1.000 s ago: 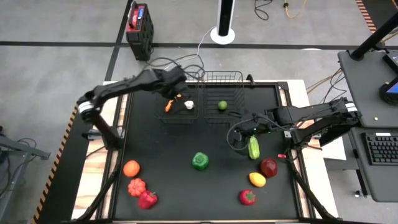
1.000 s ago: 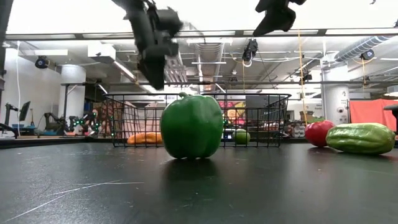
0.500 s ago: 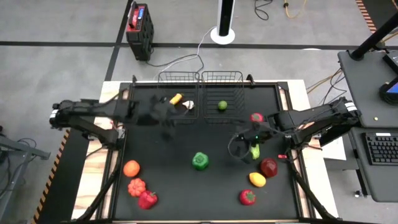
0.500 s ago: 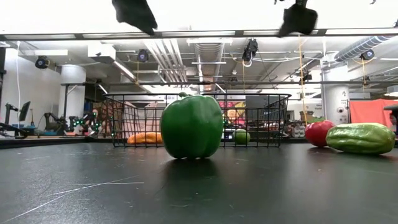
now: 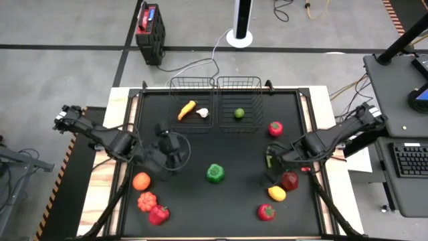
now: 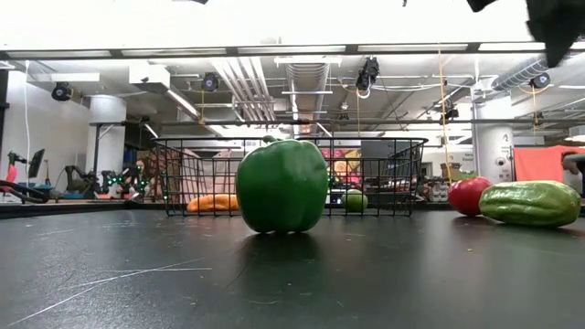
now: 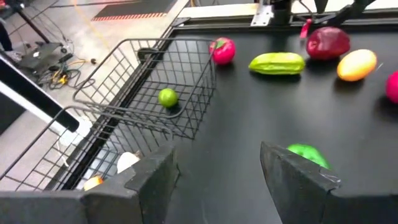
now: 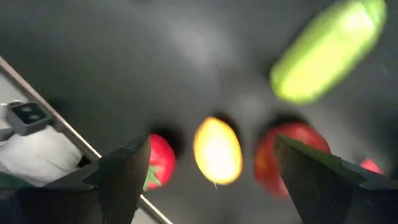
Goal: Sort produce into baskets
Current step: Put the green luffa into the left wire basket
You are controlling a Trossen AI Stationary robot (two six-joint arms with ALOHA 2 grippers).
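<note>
Risk is judged greatest at the right gripper (image 8: 205, 180), whose jaws are spread wide and empty above a tight cluster: lemon (image 8: 216, 151), apple (image 8: 292, 155) and cucumber (image 8: 326, 50) lie just beyond them. A neighbour could be knocked across the surface. The left gripper (image 7: 217, 180), also wide and empty, faces the baskets (image 7: 155, 81); the green pepper (image 7: 308, 155) sits beside its jaws.

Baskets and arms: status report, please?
Left gripper open, empty, near green pepper. Right gripper open above cucumber. Baskets hold carrot, garlic, lime. Nothing blocking.
</note>
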